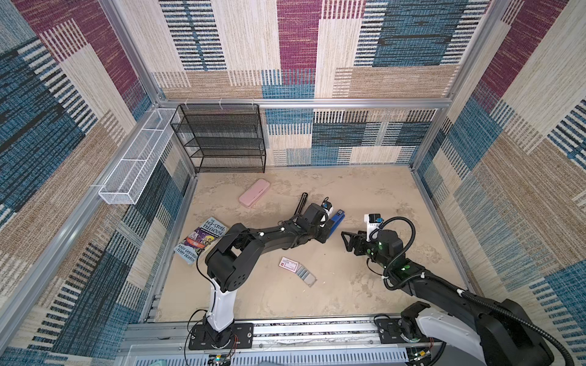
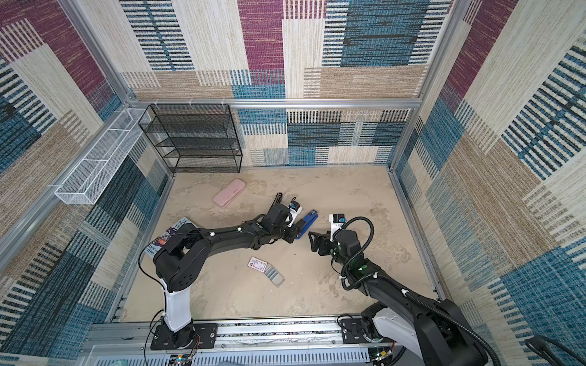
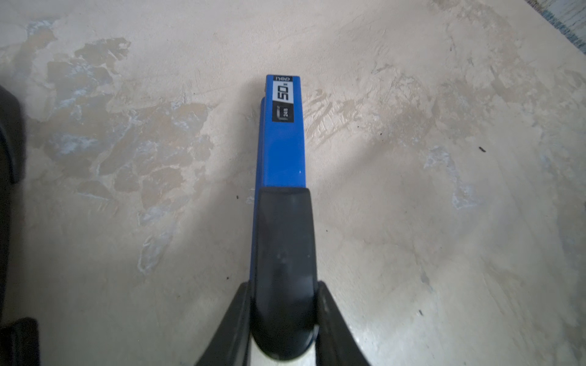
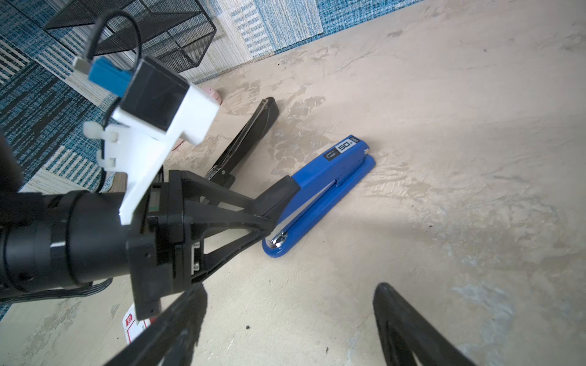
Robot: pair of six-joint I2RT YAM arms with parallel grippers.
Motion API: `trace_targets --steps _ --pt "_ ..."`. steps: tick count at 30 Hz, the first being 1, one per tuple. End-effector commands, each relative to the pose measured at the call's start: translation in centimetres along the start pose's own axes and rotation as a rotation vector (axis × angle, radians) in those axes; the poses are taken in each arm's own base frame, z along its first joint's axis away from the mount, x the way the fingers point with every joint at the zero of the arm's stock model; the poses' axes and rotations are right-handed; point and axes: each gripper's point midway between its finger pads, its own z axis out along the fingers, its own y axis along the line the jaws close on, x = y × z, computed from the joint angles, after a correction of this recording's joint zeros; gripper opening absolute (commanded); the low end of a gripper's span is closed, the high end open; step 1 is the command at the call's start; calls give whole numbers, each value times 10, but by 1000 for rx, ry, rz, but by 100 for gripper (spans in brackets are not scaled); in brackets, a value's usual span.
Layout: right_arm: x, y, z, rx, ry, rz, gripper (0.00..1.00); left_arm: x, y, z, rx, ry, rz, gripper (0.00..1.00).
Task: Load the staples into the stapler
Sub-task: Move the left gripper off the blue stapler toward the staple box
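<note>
A blue stapler (image 1: pixel 336 221) (image 2: pixel 309 220) (image 4: pixel 329 187) lies flat and closed on the beige tabletop. My left gripper (image 1: pixel 328 233) (image 3: pixel 284 285) is shut on the stapler's black front cap (image 3: pixel 283 240), one finger on each side. The staples (image 1: pixel 303 273) (image 2: pixel 274 274), grey strips in a row, lie nearer the front, partly out of their white box with the red mark (image 1: pixel 289 263) (image 4: pixel 131 326). My right gripper (image 1: pixel 345 240) (image 4: pixel 287 298) hovers open just right of the stapler, with nothing between its fingers.
A black stapler-like tool (image 1: pixel 301 204) (image 4: pixel 250 139) lies behind the left wrist. A pink oblong case (image 1: pixel 253 197) sits farther back, and a book (image 1: pixel 201 240) lies at the left edge. A black mesh shelf (image 1: pixel 222 139) and a white wire basket (image 1: pixel 136 164) stand at the back left.
</note>
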Motion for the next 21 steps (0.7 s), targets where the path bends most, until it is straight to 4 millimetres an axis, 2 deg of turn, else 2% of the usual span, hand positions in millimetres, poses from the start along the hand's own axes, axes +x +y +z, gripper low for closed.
trace_targets --steps 1,6,9,13,16,21 --pt "-6 0 -2 4 -24 8 86 6 -9 6 46 56 -23 12" --pt "-8 -1 -5 11 -28 14 86 -10 -15 8 69 29 -65 39" --pt "-10 -1 -6 9 -35 14 86 -15 -14 -3 59 -3 -68 47" --pt "-12 2 -6 -2 -37 11 87 -17 -9 -25 28 -25 -56 49" --pt "-14 8 -4 -27 -27 0 86 -10 -3 -44 -4 -21 -57 50" --pt "-19 24 -1 -90 1 -32 84 13 14 -78 -72 2 -85 50"
